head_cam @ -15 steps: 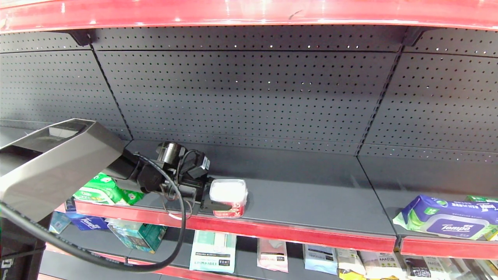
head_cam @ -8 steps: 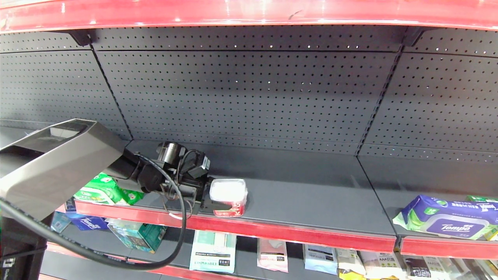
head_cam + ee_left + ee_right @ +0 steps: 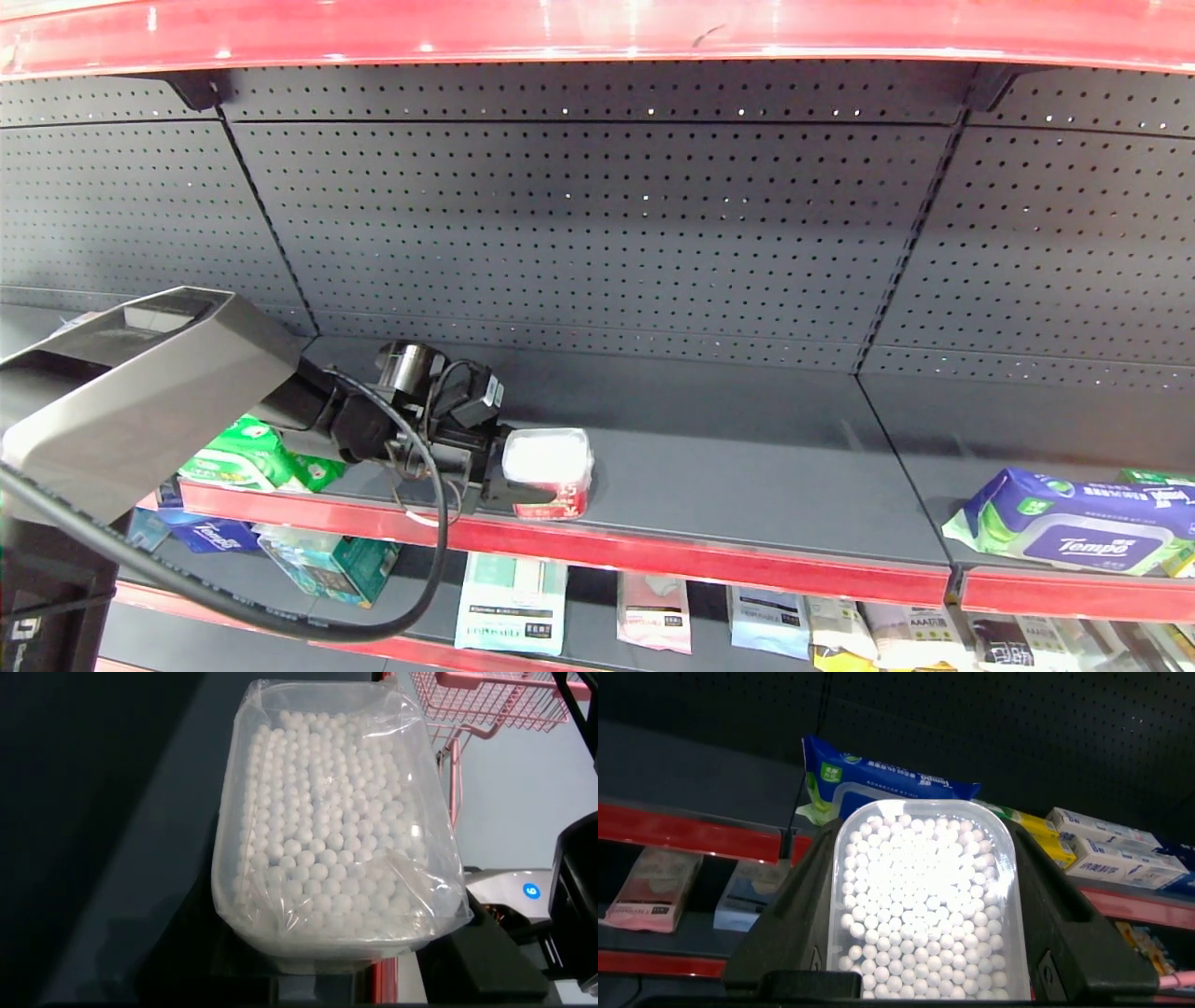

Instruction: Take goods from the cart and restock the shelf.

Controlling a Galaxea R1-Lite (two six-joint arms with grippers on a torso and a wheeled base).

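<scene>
Two cotton swab tubs are being carried. The left gripper is clamping the first tub, which is resting at the front edge of the grey shelf. Placing seems nearly done, and the next move is calling for letting go and backing straight out. The right gripper is squeezing the second tub, facing a wet wipes pack. Behind, a pink cart is standing.
</scene>
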